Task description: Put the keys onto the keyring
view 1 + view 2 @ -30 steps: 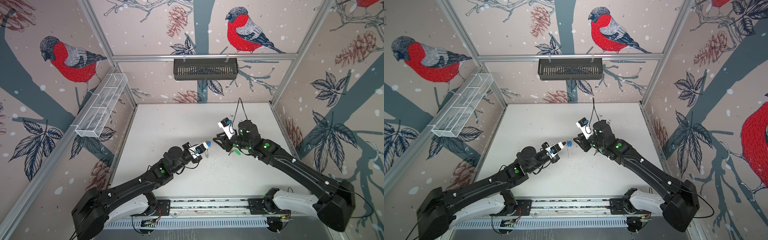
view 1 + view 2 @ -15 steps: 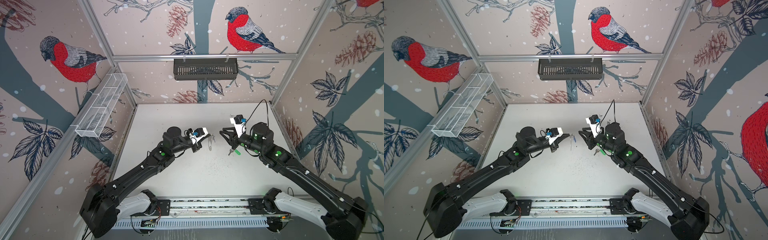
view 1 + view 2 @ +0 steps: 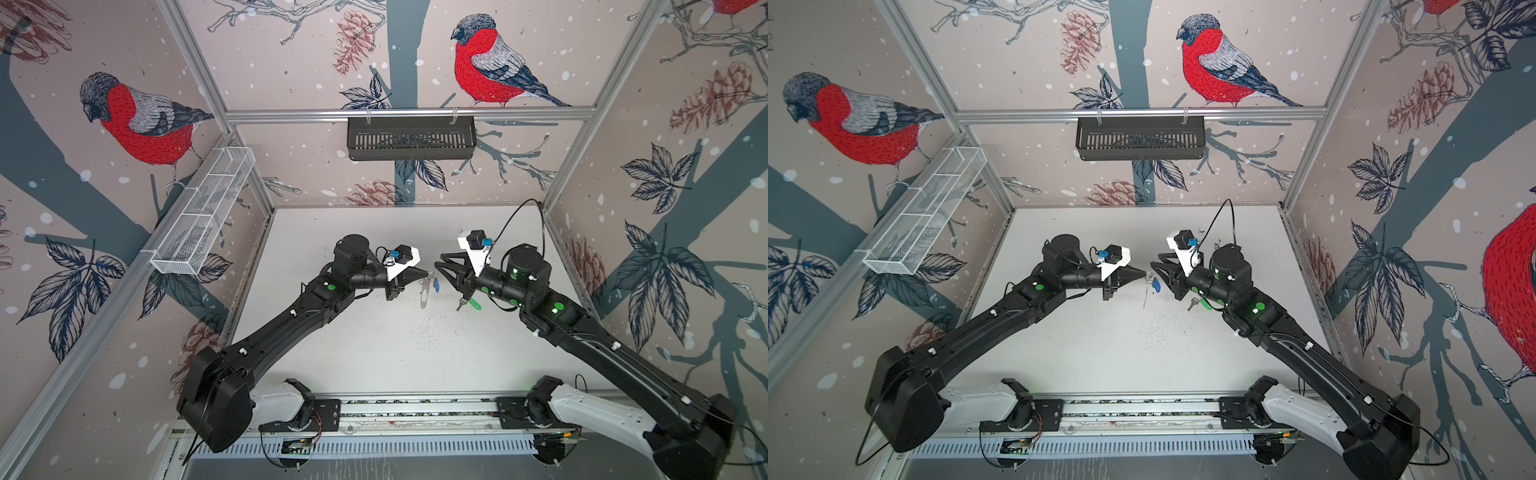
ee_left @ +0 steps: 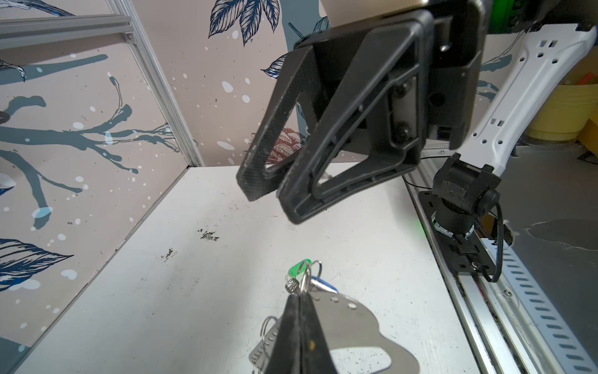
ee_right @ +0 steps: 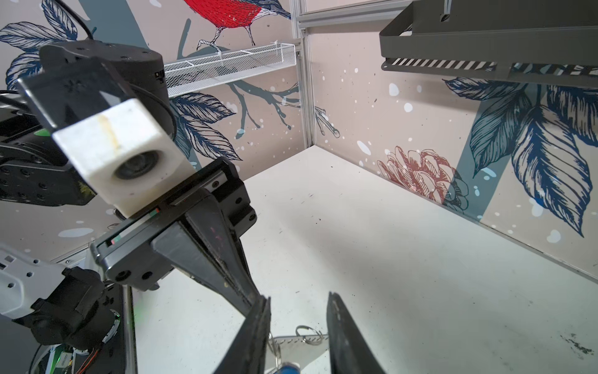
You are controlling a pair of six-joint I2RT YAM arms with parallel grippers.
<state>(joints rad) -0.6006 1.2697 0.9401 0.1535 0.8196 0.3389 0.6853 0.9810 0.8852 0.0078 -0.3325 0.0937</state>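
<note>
My left gripper, jaws closed, pinches the keyring above the table, with the blue-tagged key hanging from it. My right gripper, part-open and empty, faces it tip-to-tip. The green-tagged key lies beneath its wrist.

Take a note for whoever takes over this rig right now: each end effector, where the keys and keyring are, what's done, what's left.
Left end effector: shut on the keyring, holding it up off the table.
Right end effector: open and empty, jaws just short of the keyring.
Blue-tagged key: appears to hang from a small ring on the keyring.
Green-tagged key: loose on the table, apart from the keyring.
Done: blue-tagged key seemingly on.
Left: pick up the green-tagged key and put it on.
</note>
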